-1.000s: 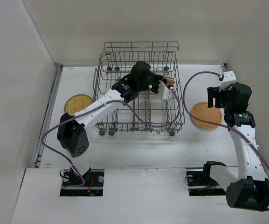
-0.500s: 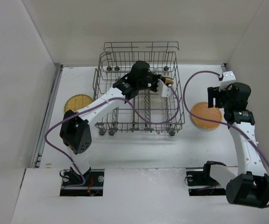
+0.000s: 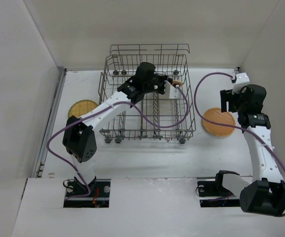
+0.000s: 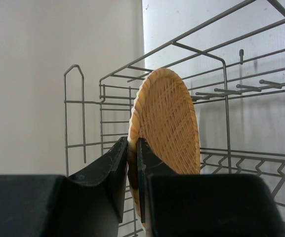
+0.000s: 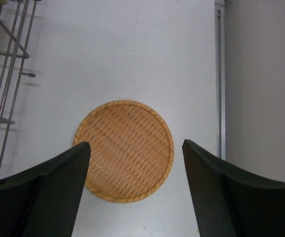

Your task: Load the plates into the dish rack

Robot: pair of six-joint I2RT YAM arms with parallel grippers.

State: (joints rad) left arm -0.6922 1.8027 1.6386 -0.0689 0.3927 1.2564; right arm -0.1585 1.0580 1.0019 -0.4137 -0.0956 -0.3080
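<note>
Bright, even, diffuse light; faint soft shadow beneath dish rack [image 3: 132, 126]; white table [image 3: 147, 158] slightly washed; views sharp.

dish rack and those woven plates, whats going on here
The dish rack is being loaded. The left pincer is shut on one plate, held on edge over the rack's far right part. The right pincer hangs open above a second plate lying flat on the table right of the rack. A third plate lies flat to the rack's left.

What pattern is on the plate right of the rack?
That plate is tan basket-weave, clearest in right wrist view.
</note>
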